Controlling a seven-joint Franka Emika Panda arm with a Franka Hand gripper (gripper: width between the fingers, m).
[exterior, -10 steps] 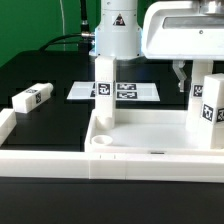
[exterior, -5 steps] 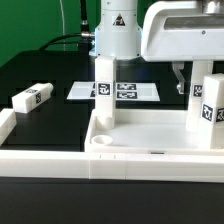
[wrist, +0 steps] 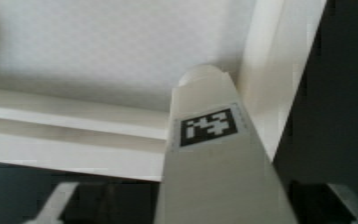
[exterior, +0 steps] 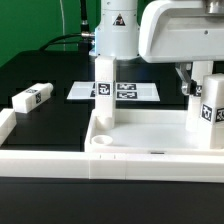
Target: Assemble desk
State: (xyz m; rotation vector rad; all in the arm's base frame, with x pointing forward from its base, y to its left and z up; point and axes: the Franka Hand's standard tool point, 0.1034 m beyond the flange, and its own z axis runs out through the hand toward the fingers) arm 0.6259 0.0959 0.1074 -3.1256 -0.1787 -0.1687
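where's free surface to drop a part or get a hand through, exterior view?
Free: black table between the loose leg and the marker board; tray floor between the tabletop's left and right upright legs. Crowded: the exterior view's right, where the gripper hangs beside the right upright legs.

1. In front of you, the tabletop [exterior: 150,140] lies flat on the table [exterior: 50,70], near the front edge.
2. Three legs stand upright in it: one [exterior: 103,95] towards the exterior view's left, two [exterior: 208,110] at the right.
3. A loose leg [exterior: 31,99] lies on the table, well apart, further left.
4. The marker board [exterior: 135,92] lies behind the tabletop.
5. The wrist view shows a leg [wrist: 211,150] standing over the tabletop.
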